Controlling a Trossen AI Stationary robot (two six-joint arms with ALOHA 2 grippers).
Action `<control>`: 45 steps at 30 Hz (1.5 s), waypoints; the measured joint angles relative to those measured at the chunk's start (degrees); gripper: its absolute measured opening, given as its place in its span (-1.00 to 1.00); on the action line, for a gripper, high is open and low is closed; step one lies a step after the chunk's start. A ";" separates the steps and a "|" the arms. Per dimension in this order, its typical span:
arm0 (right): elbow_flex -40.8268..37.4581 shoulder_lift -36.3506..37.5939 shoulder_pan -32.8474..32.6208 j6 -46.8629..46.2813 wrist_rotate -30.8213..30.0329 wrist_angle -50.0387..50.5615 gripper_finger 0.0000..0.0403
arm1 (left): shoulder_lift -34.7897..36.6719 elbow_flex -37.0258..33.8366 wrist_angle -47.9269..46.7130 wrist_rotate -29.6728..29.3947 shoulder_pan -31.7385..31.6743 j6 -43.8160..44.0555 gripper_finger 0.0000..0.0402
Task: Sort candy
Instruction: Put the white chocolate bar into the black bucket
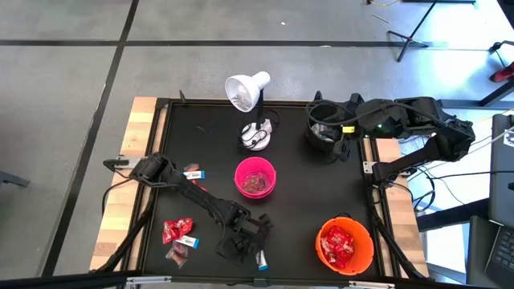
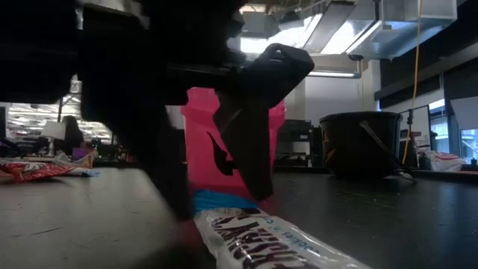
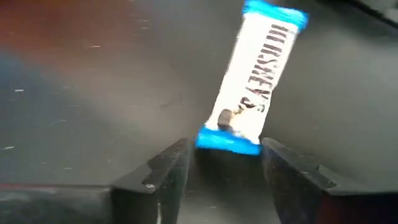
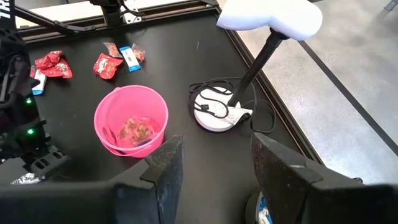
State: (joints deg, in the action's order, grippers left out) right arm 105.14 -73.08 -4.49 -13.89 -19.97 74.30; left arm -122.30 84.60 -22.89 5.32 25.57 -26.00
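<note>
From above, my left gripper [image 1: 250, 250] sits low at the near edge of the black table [image 1: 321, 193], with a white-and-blue bar [image 1: 262, 258] lying just beside its tips; more candy, red packets [image 1: 177, 229] and another bar, lies in a cluster to the left, the pink bowl [image 1: 255, 177] stands mid-table and the orange bowl [image 1: 345, 245] holds red packets at the near right. My right gripper [image 1: 325, 128] waits over the black container [image 1: 320, 132] at the far right, beside the white lamp [image 1: 249, 91]. At table height, my dark fingers [image 2: 250, 142] stand down to the surface with the bar [image 2: 261, 239] flat on the table at their feet. Through my left wrist, my jaws are apart and the bar's [image 3: 255, 87] blue end lies right between the tips, not clamped. Through my right wrist, my jaws stand apart on nothing, facing the pink bowl [image 4: 127, 121] and lamp base [image 4: 217, 115].
</note>
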 joint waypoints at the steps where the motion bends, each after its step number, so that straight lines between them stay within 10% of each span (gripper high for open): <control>1: 0.00 0.00 0.00 0.00 0.01 0.00 -0.10 | -0.07 0.00 0.43 -0.52 -0.11 0.00 -0.10; 20: 0.00 -0.48 0.00 -0.29 0.04 0.33 -0.10 | -3.05 0.19 3.99 1.95 0.06 2.01 -0.96; 45: 0.00 -1.44 -0.02 -0.87 1.64 1.20 -0.10 | 7.64 -0.24 -15.04 -21.13 3.52 5.68 -1.00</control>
State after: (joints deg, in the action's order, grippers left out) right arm 105.14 -74.52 -4.51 -14.76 -18.33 75.50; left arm -114.66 84.36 -37.93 -15.82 29.09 -20.32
